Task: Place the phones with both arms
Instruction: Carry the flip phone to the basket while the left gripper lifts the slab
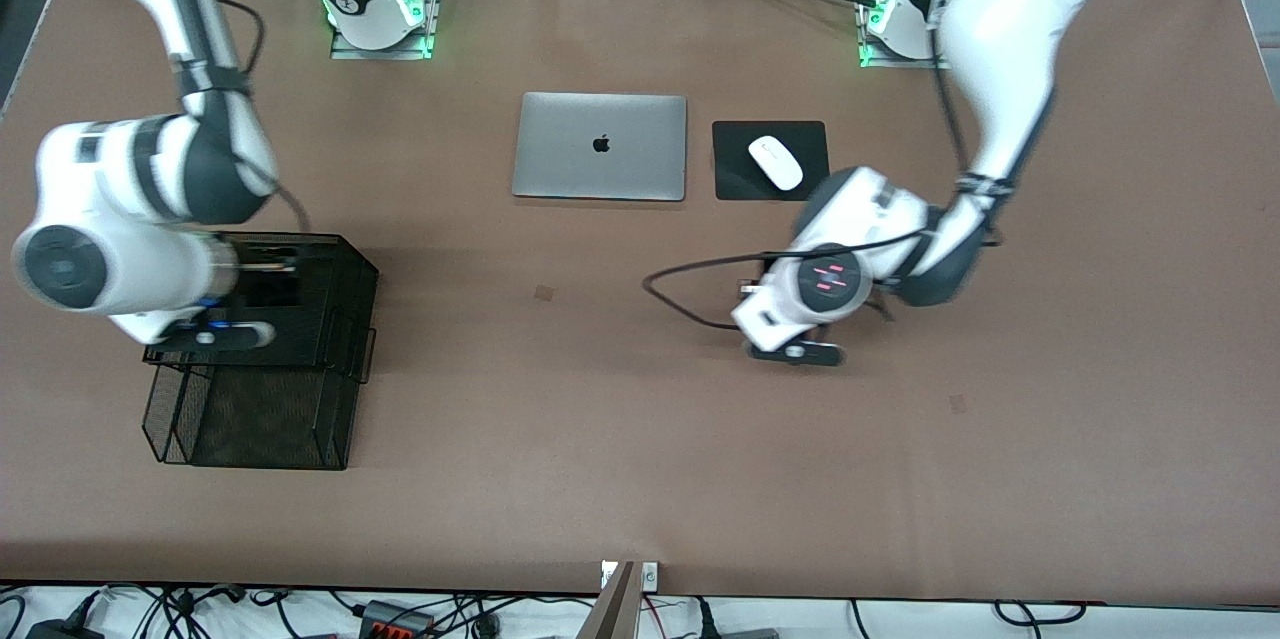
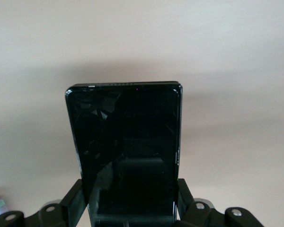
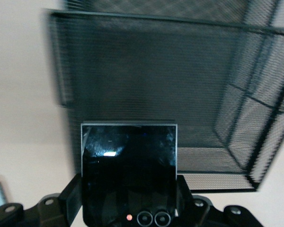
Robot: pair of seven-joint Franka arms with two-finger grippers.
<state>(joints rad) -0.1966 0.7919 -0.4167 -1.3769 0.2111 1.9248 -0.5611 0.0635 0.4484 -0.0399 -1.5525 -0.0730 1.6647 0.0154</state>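
1. The slab phone (image 2: 125, 146) is clamped between the left gripper's (image 2: 130, 208) fingers (image 2: 73, 203), which are closed on its lower end. Its long axis runs straight out from the fingers and its dark glass faces the wrist camera.
2. That gripper hangs low over bare worktop (image 1: 600, 399), nearer the front camera than the mouse (image 1: 776, 162) and pad (image 1: 770, 160).
3. The flip phone (image 3: 128, 170) sits in the right gripper's (image 3: 128, 208) closed fingers (image 3: 72, 198). Two round lenses show at the gripped end and the free edge points out toward the basket (image 3: 146, 66).
4. The right gripper (image 1: 215, 334) is over the mesh basket (image 1: 260, 389), so this arm looks nearer a drop. The basket's open mouth lies directly ahead of the phone's free edge.
5. No third phone is visible.
6. The laptop (image 1: 600, 146) lies closed, well apart from both grippers.
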